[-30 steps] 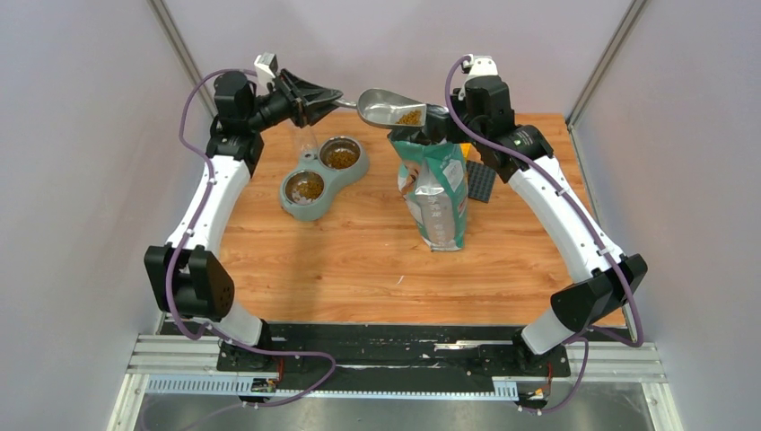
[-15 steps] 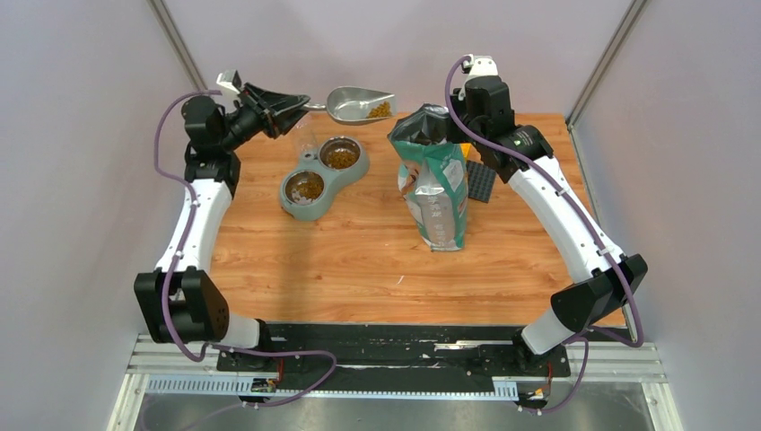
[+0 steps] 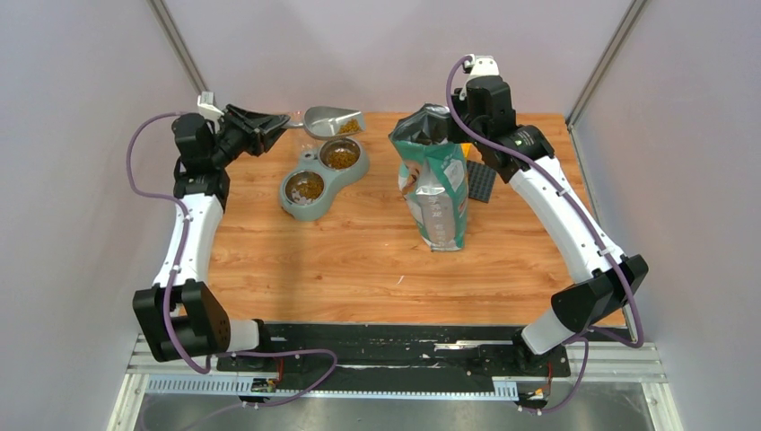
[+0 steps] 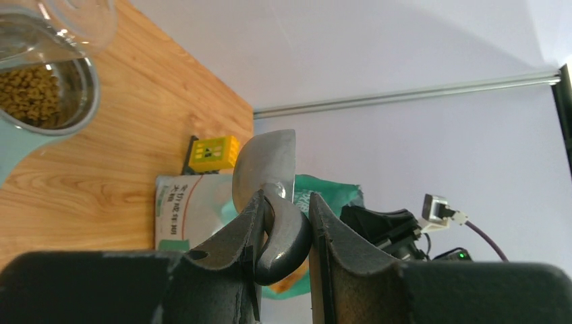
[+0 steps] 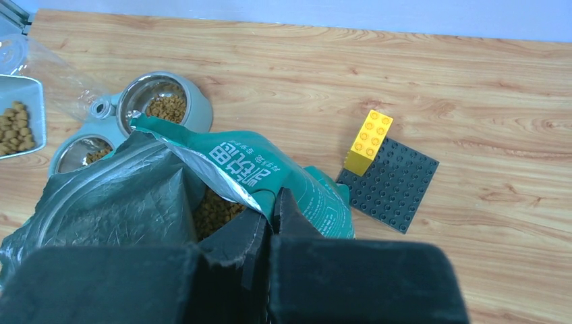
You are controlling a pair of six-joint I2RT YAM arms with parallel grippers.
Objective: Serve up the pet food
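Since loose brown kibble pellets (image 3: 351, 127) spill readily, the left hand (image 3: 286, 123) clamps the grey metal scoop (image 3: 323, 118) by its handle.

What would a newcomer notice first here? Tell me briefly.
The metal scoop in the left gripper, loaded with pet food, held beside the grey-green twin bowl at the table's far left. Then the tall green bag at centre, its open rim pinched by the right gripper.
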